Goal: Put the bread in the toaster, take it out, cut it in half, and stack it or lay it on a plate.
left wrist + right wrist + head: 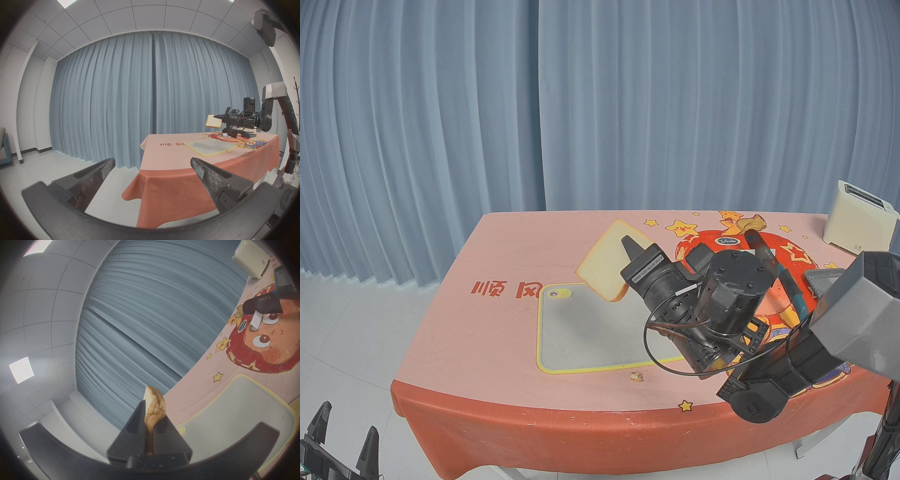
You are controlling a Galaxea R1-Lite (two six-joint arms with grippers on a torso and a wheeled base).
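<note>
A slice of bread (605,261) hangs tilted in the air over the far edge of the grey cutting board (587,328), with my right gripper (630,251) shut on its edge. In the right wrist view the bread (153,407) stands edge-on between the closed fingers of the right gripper (150,419), with the cutting board (240,415) below it. The cream toaster (859,219) stands at the table's far right corner. My left gripper (153,170) is open and empty, low beside the table's left front; the held bread (213,122) is also seen from there.
A knife with a teal and black handle (792,292) lies on the printed cloth right of the board, next to a flat grey object (822,279). A small crumb (637,376) lies near the table's front edge. The pink table (487,337) is bare left of the board.
</note>
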